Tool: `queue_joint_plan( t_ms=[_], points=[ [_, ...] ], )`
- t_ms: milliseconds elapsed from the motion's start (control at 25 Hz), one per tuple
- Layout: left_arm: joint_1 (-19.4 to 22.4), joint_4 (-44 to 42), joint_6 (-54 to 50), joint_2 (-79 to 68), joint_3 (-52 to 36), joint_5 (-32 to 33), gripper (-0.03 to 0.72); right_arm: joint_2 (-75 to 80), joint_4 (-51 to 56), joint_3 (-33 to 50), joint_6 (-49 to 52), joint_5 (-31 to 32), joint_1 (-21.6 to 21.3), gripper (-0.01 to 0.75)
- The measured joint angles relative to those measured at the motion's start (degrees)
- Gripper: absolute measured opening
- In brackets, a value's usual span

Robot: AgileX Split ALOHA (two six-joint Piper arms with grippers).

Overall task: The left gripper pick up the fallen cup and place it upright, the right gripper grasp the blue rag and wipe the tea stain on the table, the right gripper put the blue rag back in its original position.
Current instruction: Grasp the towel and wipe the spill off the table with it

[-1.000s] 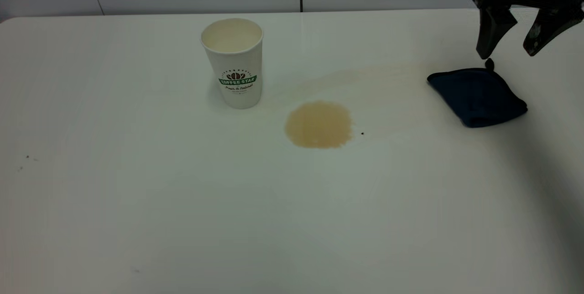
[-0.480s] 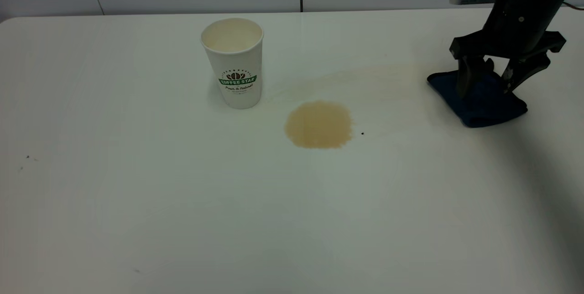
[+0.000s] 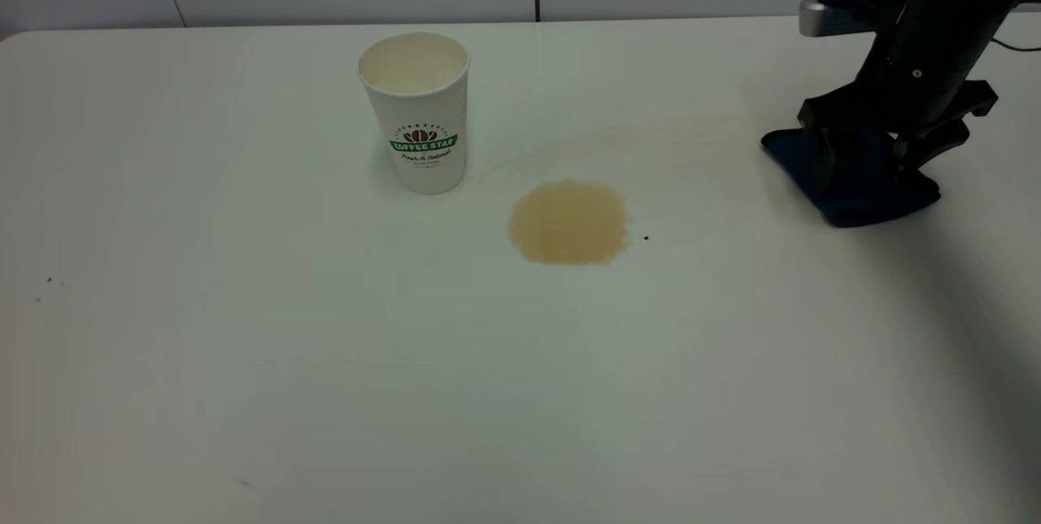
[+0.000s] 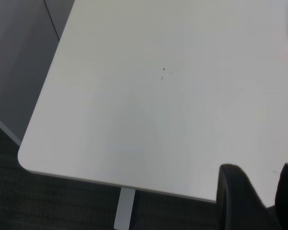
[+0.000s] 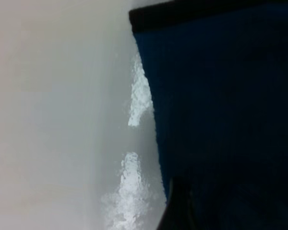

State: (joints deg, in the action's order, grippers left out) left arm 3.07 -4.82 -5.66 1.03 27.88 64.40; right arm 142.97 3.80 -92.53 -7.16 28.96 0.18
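Cup (image 3: 415,111) left of stain (image 3: 568,221), rag (image 3: 850,176) right.

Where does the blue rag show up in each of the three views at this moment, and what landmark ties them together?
Exterior view: the blue rag lies at the right side of the table, under the right tool, right of the tea stain.
Left wrist view: not in it; only a bare table corner and the left tool.
Right wrist view: the rag fills most of the picture.
Shared landmark: the white table.

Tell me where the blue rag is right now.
In the exterior view, the blue rag lies at the table's far right, under the right gripper, well right of the tea stain.
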Motion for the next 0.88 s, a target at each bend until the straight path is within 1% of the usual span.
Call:
queue_joint_plan(
  t_ms=[200, 360, 520, 720, 760, 800, 880],
  points=[
    [0.0, 0.0, 0.0, 0.0, 0.0, 0.0, 0.237, 0.91, -2.09, -0.04, 0.13, -0.74, -0.06, 0.644],
    [0.0, 0.0, 0.0, 0.0, 0.0, 0.0, 0.237, 1.57, -1.88, -0.13, 1.01, -0.94, -0.06, 0.567],
    [0.0, 0.0, 0.0, 0.0, 0.0, 0.0, 0.237, 1.99, -0.8, -0.48, 1.22, -0.95, -0.06, 0.412],
    [0.0, 0.0, 0.0, 0.0, 0.0, 0.0, 0.237, 1.99, -0.46, -0.6, 1.22, -0.95, 0.99, 0.121],
    [0.0, 0.0, 0.0, 0.0, 0.0, 0.0, 0.237, 1.99, -0.38, -0.6, 1.22, -0.84, 1.37, 0.081],
    [0.0, 0.0, 0.0, 0.0, 0.0, 0.0, 0.237, 1.99, -0.32, -0.6, 1.22, -0.58, 1.79, 0.065],
    [0.0, 0.0, 0.0, 0.0, 0.0, 0.0, 0.237, 1.99, -0.25, -0.6, 1.22, -0.01, 3.41, 0.059]
  ],
)
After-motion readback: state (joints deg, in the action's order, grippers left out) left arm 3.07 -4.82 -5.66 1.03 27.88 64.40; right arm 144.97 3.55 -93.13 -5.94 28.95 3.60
